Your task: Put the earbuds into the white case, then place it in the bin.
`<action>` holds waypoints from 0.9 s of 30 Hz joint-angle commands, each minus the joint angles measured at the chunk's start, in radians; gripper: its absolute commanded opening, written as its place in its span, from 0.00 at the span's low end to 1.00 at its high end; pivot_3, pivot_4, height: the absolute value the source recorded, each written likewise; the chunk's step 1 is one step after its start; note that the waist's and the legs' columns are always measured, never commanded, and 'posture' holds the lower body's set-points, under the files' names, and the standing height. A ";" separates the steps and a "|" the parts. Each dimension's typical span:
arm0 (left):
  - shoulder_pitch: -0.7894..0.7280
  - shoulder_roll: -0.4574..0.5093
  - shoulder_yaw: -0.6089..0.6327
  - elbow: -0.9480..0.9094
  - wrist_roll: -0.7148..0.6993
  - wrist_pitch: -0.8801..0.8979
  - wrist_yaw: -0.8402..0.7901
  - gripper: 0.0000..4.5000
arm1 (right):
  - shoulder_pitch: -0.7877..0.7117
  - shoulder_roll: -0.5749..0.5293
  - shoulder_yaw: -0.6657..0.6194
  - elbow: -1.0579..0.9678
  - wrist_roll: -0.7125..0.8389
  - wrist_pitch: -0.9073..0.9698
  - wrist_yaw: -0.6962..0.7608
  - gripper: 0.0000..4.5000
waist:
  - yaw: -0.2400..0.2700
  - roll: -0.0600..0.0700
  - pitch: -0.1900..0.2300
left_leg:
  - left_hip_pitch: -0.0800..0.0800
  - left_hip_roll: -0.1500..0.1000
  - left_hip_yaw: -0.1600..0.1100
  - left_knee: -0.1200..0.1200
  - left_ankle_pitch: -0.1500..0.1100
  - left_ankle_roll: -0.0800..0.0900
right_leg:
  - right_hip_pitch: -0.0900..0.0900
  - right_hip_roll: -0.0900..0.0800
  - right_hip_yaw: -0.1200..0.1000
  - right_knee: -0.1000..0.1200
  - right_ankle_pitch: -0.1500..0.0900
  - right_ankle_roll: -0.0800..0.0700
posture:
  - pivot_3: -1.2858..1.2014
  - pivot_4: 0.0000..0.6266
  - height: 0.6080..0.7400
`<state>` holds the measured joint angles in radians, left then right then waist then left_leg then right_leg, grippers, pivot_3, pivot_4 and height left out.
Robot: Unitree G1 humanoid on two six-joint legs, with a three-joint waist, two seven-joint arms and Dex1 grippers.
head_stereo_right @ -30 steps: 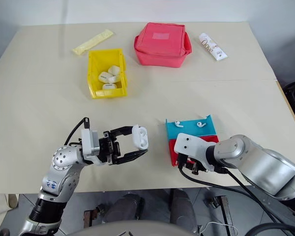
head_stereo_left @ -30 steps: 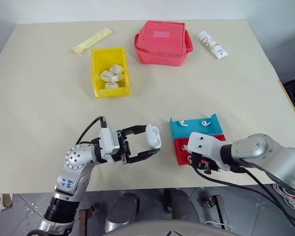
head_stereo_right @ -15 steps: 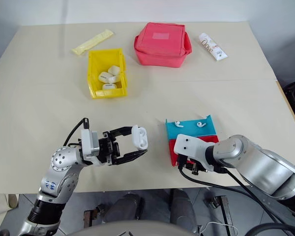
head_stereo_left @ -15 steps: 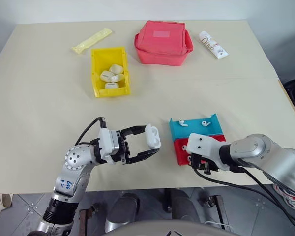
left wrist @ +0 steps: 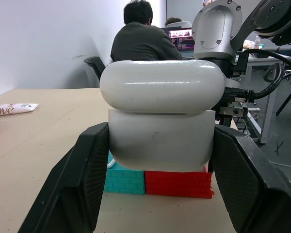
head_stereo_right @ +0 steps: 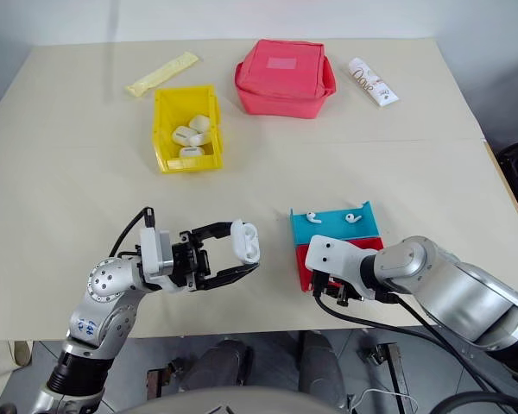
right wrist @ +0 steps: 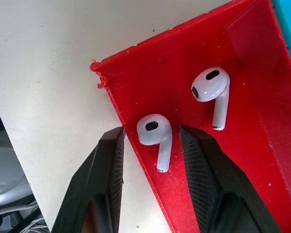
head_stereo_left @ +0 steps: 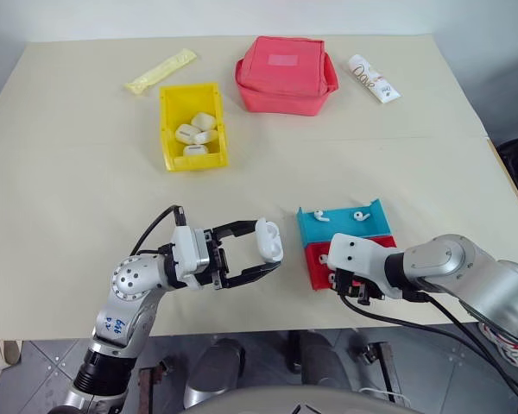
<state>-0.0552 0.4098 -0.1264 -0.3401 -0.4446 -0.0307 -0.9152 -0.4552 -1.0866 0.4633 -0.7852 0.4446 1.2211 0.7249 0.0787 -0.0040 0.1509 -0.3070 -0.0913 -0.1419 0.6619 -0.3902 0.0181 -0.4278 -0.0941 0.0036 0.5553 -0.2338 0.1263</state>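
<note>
The right gripper (head_stereo_left: pixel 352 288) hides most of the red tray (head_stereo_left: pixel 319 269), so the earbuds (right wrist: pixel 155 132) there are partly hidden in the head view. The white case (left wrist: pixel 161 121) covers much of the person (left wrist: pixel 140 41) behind it. The tube (left wrist: pixel 12 108) is cut off.

Beige table (head_stereo_left: pixel 86 172), yellow bin (head_stereo_left: pixel 192 126), red pouch (head_stereo_left: pixel 286 74), blue-and-red tray (head_stereo_left: pixel 345 227), tube (head_stereo_left: pixel 374 78), yellow sachet (head_stereo_left: pixel 161 70)

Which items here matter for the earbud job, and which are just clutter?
Job: tiny glossy white earbuds in blue-and-red tray; glossy white flip-lid case held by left tool; right tool; yellow plastic bin.
Clutter: red fabric pouch; yellow sachet; white Dove tube.
</note>
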 commanded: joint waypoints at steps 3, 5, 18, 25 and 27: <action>0.002 0.004 0.010 -0.039 -0.007 -0.006 0.008 0.62 | 0.006 0.008 0.004 -0.001 -0.015 -0.005 0.013 0.22 | 0.000 0.000 0.000 | 0.000 0.000 0.000 0.000 0.000 0.000 | 0.000 0.000 0.000 0.000 0.000 0.000 | 0.52 0.24 1.00; -0.002 0.005 0.011 -0.036 -0.006 -0.007 0.007 0.62 | 0.006 0.012 0.004 0.002 -0.019 -0.007 0.015 0.11 | 0.000 0.000 0.000 | 0.000 0.000 0.000 0.000 0.000 0.000 | 0.000 0.000 0.000 0.000 0.000 0.000 | 0.52 0.24 1.00; -0.016 0.000 0.001 0.001 -0.015 -0.014 -0.021 0.62 | 0.065 0.047 -0.207 -0.051 0.092 -0.018 0.063 0.11 | 0.001 0.001 0.001 | 0.000 0.000 0.000 0.000 0.000 0.000 | 0.000 0.000 0.000 0.000 0.000 0.000 | 0.52 0.24 1.00; -0.084 -0.025 -0.007 0.129 -0.039 -0.042 -0.123 0.62 | 0.141 0.165 -0.621 -0.059 0.334 -0.046 0.104 0.11 | 0.005 0.000 0.001 | -0.001 0.000 -0.001 -0.001 0.000 0.001 | 0.000 0.000 -0.001 -0.002 0.000 0.001 | 0.52 0.24 1.00; -0.115 -0.039 -0.010 0.175 -0.039 -0.057 -0.151 0.62 | 0.157 0.197 -0.687 -0.041 0.349 -0.065 0.071 0.11 | 0.005 0.000 0.001 | -0.001 0.000 -0.002 -0.001 0.000 0.001 | 0.000 0.000 -0.001 -0.002 0.001 0.001 | 0.52 0.24 1.00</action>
<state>-0.1484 0.3843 -0.1364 -0.1766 -0.4656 -0.0579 -1.0412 -0.3057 -0.9137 -0.1536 -0.8236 0.7592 1.1772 0.8139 0.0839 -0.0041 0.1519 -0.3083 -0.0917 -0.1443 0.6607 -0.3902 0.0190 -0.4272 -0.0943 0.0018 0.5527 -0.2333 0.1269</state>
